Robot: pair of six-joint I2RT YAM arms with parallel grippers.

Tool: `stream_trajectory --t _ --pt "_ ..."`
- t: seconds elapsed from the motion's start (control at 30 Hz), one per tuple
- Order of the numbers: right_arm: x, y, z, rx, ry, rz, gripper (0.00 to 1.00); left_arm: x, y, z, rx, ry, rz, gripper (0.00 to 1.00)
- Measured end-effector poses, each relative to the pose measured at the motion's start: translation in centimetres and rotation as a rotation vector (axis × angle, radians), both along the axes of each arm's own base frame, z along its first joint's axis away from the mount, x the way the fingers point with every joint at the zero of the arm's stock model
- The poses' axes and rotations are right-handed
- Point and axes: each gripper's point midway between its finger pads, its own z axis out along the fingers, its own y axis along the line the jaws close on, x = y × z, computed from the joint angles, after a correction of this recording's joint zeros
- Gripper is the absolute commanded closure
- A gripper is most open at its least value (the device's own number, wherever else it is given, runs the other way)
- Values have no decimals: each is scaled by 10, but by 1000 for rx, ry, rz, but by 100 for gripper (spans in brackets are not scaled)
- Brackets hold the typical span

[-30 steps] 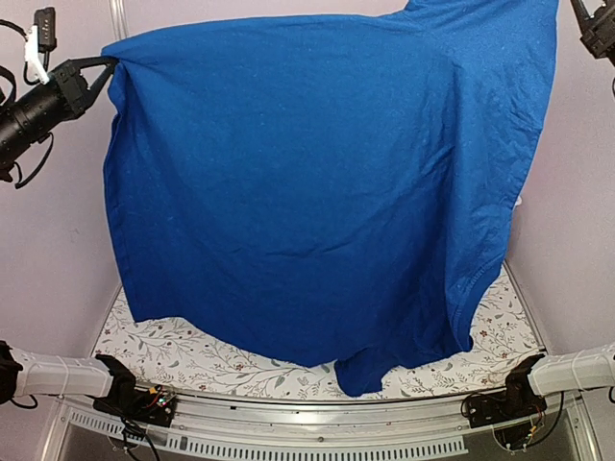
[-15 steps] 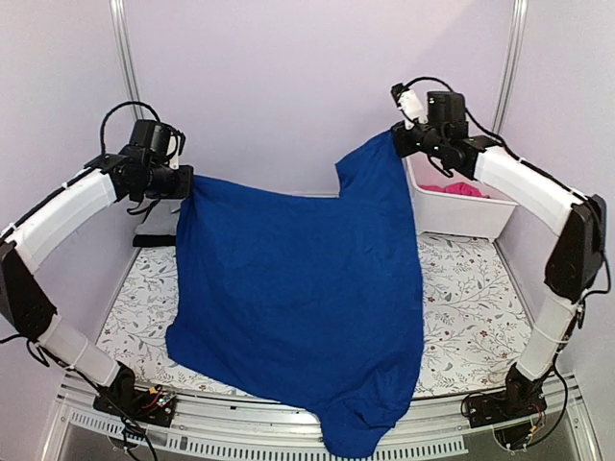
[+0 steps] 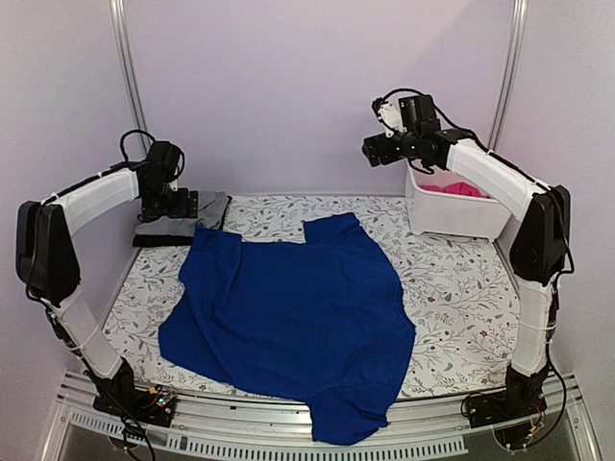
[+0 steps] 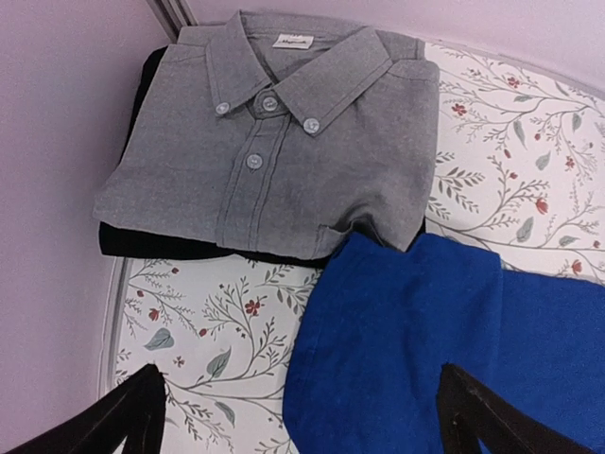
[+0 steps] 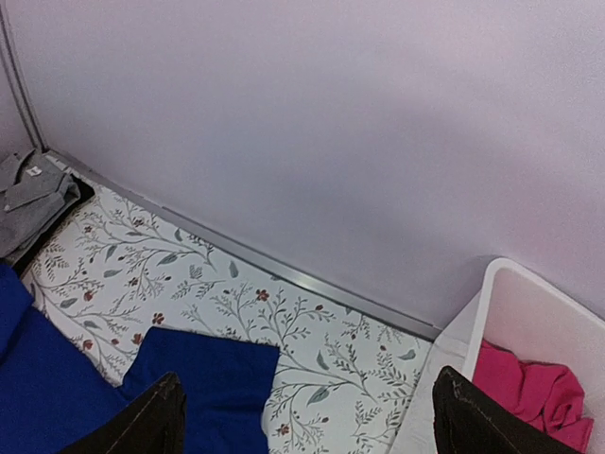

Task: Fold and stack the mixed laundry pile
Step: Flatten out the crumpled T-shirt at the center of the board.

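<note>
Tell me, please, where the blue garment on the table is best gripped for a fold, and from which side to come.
The blue garment lies spread flat, its near hem hanging over the edge of the table. Probably grip its two far corners, one beside the grey shirt, coming down from above on the far side, where the open left pincer and right pincer hover.

1. A large royal-blue cloth garment (image 3: pixel 288 317) lies spread out and lightly wrinkled across the middle of the table (image 3: pixel 461 298). Its near hem hangs over the front edge.
2. A grey collared button-down shirt (image 4: pixel 274 142) sits folded at the far-left corner on a folded black garment (image 4: pixel 142 244), meeting the blue one's corner.
3. A magenta-pink garment (image 5: pixel 529 392) lies crumpled inside the white plastic bin (image 5: pixel 529 312).
</note>
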Motion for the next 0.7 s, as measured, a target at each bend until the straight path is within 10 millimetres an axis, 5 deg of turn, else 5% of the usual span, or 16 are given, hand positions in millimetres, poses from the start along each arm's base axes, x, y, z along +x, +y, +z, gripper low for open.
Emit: stream_trajectory --t 0.17,0.37,0.5,0.7 --pt "-58 23 -74 88 291 141 22 -24 -4 -5 -36 29 -28 0" --pt "-124 47 -174 139 641 214 25 -59 -21 -44 -156 134 -84 0" --pt "-133 58 -208 153 736 227 25 -72 -31 -62 -226 187 -91 0" --pt "-127 57 -267 111 833 187 26 -70 -38 -60 -278 177 -78 0"
